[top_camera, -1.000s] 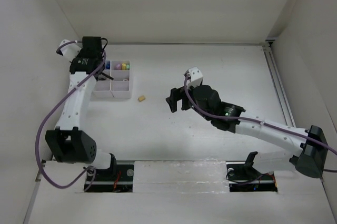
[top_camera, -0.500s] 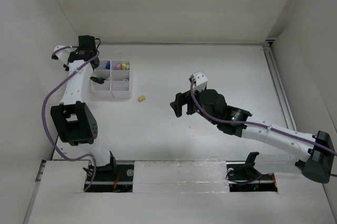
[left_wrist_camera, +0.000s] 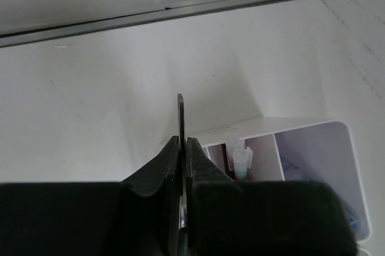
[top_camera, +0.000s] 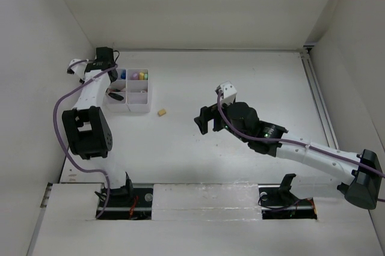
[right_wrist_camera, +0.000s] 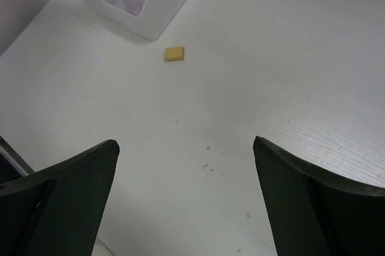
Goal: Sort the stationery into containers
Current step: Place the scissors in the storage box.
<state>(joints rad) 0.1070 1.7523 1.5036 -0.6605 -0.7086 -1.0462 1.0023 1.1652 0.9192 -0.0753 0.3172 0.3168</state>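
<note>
The white organizer tray (top_camera: 137, 107) stands at the far left, and it also shows in the left wrist view (left_wrist_camera: 313, 127) and in the right wrist view (right_wrist_camera: 162, 9). Yellow and pink markers (top_camera: 142, 76) and a blue-capped bottle (top_camera: 123, 76) stand in its back compartments. My left gripper (left_wrist_camera: 181, 142) is shut on a thin dark blade, the scissors (left_wrist_camera: 180, 112). The scissors' black handle (top_camera: 114, 95) shows at the tray's front-left compartment. The tan eraser (top_camera: 161, 112) lies on the table right of the tray, also in the right wrist view (right_wrist_camera: 174, 53). My right gripper (top_camera: 204, 119) is open and empty, well right of the eraser.
The left wall runs close beside the tray and the left arm (top_camera: 87, 130). The back wall seam (left_wrist_camera: 180, 12) is just behind the tray. A metal rail (top_camera: 317, 100) lines the table's right edge.
The left arm has folded back and its elbow has moved toward the back wall, with the wrist still at the tray. The right gripper drew back slightly right, then stayed still.
</note>
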